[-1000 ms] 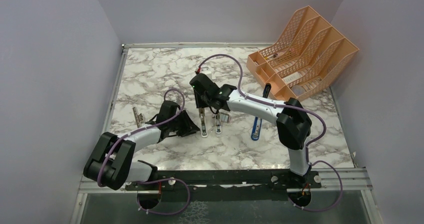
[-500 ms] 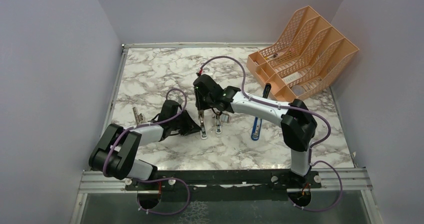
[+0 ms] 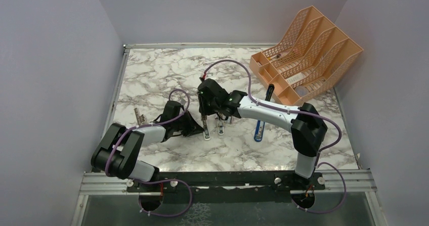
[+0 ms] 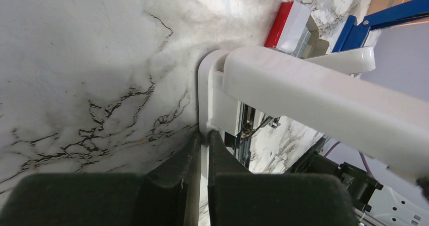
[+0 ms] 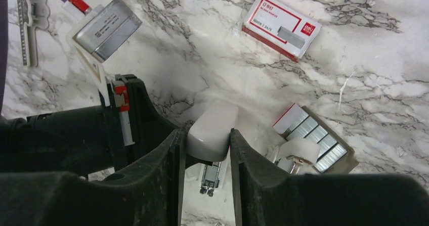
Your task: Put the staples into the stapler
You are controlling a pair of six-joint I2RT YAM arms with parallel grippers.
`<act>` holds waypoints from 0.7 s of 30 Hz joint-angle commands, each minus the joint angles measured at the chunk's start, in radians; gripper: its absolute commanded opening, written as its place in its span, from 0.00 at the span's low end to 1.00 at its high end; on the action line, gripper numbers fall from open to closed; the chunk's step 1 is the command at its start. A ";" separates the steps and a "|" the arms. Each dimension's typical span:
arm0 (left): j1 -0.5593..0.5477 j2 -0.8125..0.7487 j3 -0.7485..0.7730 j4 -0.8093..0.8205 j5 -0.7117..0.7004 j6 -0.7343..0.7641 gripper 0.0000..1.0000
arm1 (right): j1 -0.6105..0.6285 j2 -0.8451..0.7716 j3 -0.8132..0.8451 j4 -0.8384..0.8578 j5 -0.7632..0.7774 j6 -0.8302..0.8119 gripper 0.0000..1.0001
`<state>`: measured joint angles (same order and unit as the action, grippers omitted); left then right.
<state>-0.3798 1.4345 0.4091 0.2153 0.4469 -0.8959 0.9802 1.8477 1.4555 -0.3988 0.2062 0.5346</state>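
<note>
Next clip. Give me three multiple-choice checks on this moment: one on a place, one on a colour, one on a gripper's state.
1. Where on the table is the orange rack?
A. near left corner
B. far right corner
C. near middle

2. The closed staple box is:
A. blue and black
B. green
C. red and white

3. The right gripper is:
A. shut on the stapler
B. open over bare marble
C. out of view

Answers:
1 B: in the top view the rack stands at the far right corner.
2 C: the right wrist view shows a red border on a white lid.
3 A: its fingers press both sides of the stapler's white end.
</note>
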 commanded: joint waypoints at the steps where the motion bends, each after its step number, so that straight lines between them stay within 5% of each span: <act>1: -0.013 0.052 -0.012 -0.067 -0.106 0.041 0.06 | 0.040 -0.051 -0.031 -0.030 -0.056 0.065 0.29; 21: -0.013 0.054 -0.023 -0.079 -0.132 0.048 0.06 | 0.170 -0.066 -0.163 -0.081 0.082 0.189 0.28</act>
<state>-0.3840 1.4471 0.4122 0.2272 0.4484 -0.8955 1.1175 1.7744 1.3102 -0.4599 0.2729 0.6472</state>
